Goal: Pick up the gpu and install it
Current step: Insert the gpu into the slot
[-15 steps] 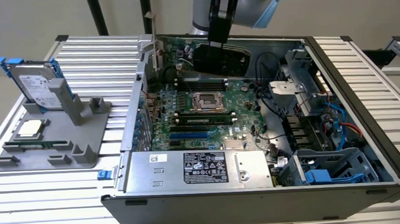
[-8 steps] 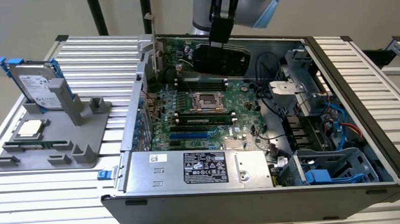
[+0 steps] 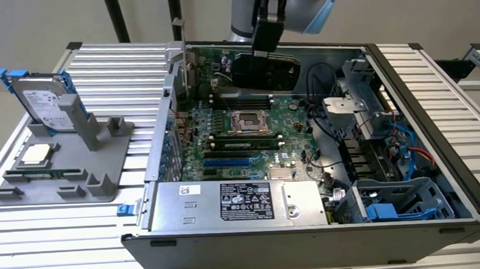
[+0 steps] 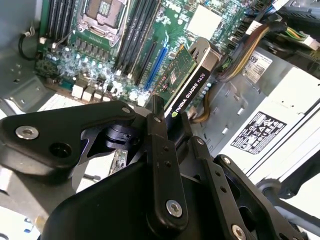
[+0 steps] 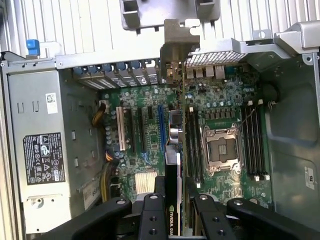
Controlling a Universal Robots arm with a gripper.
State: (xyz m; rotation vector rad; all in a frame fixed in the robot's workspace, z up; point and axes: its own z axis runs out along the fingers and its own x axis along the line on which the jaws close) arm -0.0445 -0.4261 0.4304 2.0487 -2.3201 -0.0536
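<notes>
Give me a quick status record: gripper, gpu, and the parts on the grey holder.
gripper: shut on the gpu, above the open case
gpu: held edge-down above the motherboard, not in a slot
hard drive: upright on the grey holder, exterior view's left
CPU chip: flat on the same holder

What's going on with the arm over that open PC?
The arm's tool is shut on the gpu, holding it edge-down above the motherboard of the open computer case. The card is not seated in a slot yet. In the first wrist view it hangs roughly between the blue expansion slot and the memory slots. On the exterior view's left, the hard drive and the CPU chip sit on the grey holder.
</notes>
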